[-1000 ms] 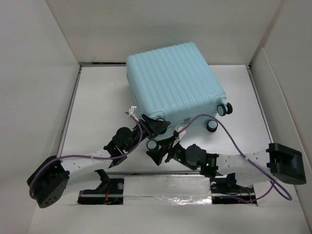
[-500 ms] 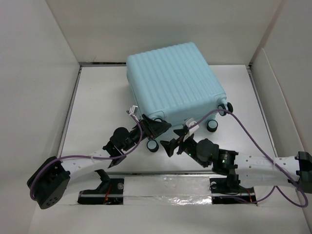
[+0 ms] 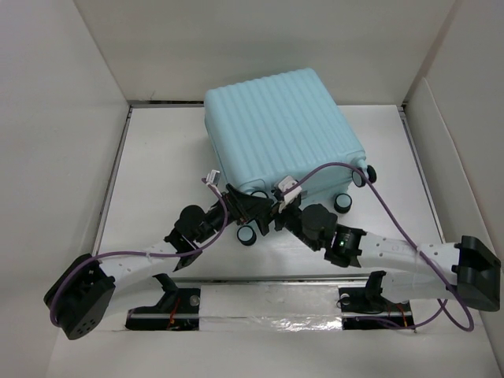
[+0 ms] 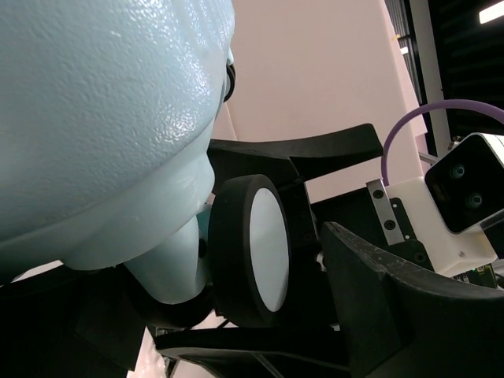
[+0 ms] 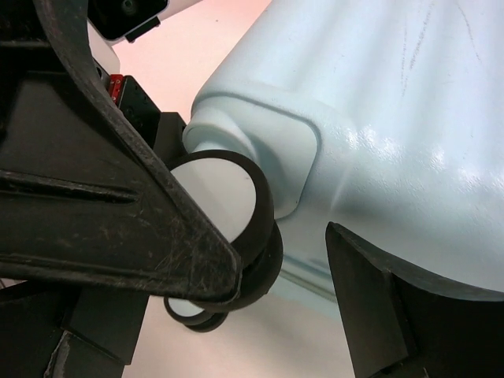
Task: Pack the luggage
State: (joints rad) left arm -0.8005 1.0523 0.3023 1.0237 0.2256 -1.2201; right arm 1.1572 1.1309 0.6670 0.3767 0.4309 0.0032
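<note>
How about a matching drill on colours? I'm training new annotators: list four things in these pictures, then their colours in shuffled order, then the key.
Things:
1. luggage
2. caster wheel at the luggage's near-left corner
3. cable
4. table

Colours:
a. purple
b. white
c. pale aqua
d. black rim, white face

Pairs: 1-c, 2-d, 3-a, 4-b

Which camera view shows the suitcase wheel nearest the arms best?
Left wrist: the wheel is large and central, white face and black rim clear. Right wrist shows it partly hidden; top external shows it small, at the suitcase near corner.
</note>
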